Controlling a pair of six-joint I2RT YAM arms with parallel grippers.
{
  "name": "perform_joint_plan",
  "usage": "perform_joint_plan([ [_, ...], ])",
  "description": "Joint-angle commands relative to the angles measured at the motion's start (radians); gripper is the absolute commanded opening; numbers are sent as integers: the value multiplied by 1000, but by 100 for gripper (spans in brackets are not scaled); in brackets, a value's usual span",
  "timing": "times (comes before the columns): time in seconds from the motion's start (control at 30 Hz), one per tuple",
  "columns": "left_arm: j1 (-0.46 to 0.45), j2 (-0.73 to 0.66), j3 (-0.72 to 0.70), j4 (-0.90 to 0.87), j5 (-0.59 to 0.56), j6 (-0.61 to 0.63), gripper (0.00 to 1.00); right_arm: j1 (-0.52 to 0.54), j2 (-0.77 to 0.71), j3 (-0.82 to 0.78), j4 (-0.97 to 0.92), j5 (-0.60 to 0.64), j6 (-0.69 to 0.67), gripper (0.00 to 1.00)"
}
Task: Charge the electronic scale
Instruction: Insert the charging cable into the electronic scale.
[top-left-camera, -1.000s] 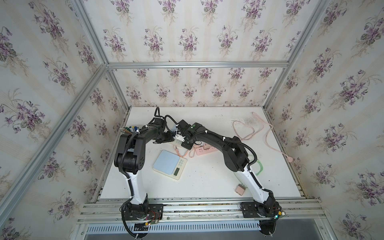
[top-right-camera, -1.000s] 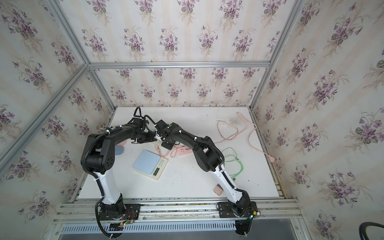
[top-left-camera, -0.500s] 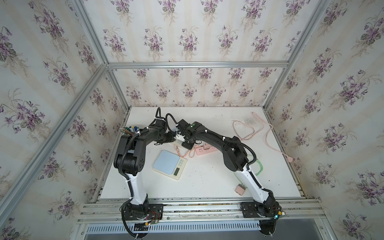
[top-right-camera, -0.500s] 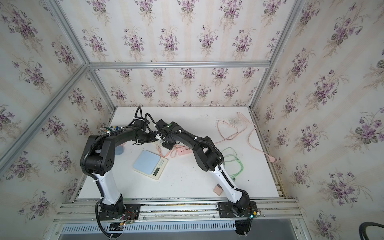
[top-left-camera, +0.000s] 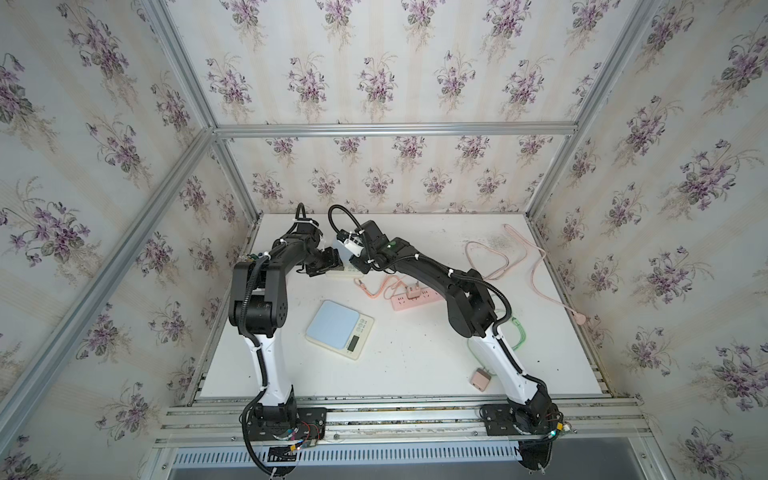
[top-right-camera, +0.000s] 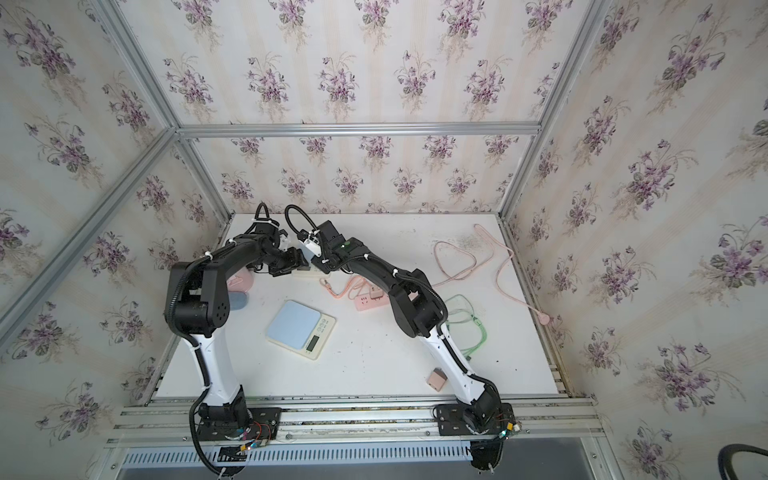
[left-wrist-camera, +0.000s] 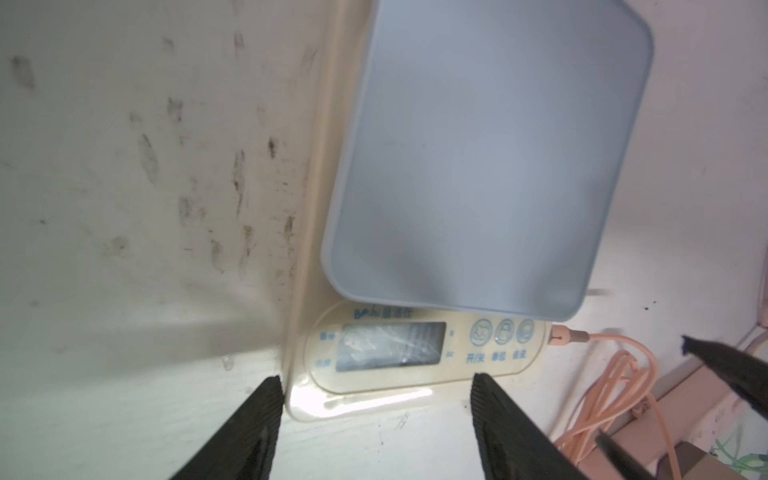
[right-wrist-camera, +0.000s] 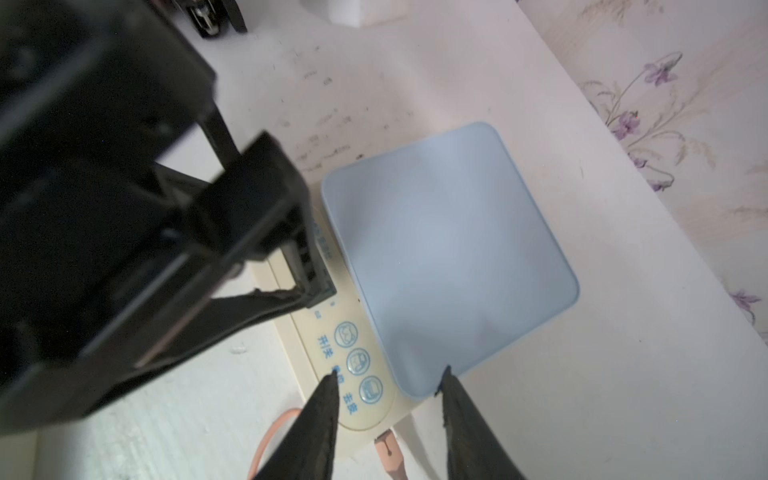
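Observation:
A cream electronic scale (left-wrist-camera: 415, 374) with a pale blue platform (right-wrist-camera: 449, 257) lies just ahead of both grippers in the wrist views. My left gripper (left-wrist-camera: 376, 380) is open, its tips standing either side of the display end. My right gripper (right-wrist-camera: 389, 374) is open over the button corner. A pink cable's connector (left-wrist-camera: 561, 336) sits against the scale's side by the buttons. In both top views the grippers (top-left-camera: 328, 268) (top-left-camera: 357, 266) meet at the back left over a cream edge (top-left-camera: 347, 273). A scale of the same look (top-left-camera: 338, 328) lies mid-table, apart from them.
A pink power strip (top-left-camera: 415, 299) with a plug in it lies right of the grippers. Its cord loops (top-left-camera: 486, 262) run to the back right. A green cable (top-right-camera: 469, 320) lies behind the right arm, and a small pink adapter (top-left-camera: 480, 379) sits near the front edge.
Both grippers have moved up and toward the back, the right one further. The right gripper's jaws have come apart, and the left gripper's stand wider.

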Motion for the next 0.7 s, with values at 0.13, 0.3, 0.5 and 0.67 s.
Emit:
perform_joint_plan([
  [0.13,11,-100,-11,-50,12,39,74,2,-204,-88,11,-65,74,46],
  [0.3,0,-227,-57,-50,14,45,74,-2,-430,-238,7,35,190,46],
  [0.5,-123,-394,-129,-49,-24,89,74,-88,-798,-626,-22,130,483,47],
  [0.67,-371,-504,-189,-50,-128,114,73,-174,-1146,-1085,-85,157,753,50],
])
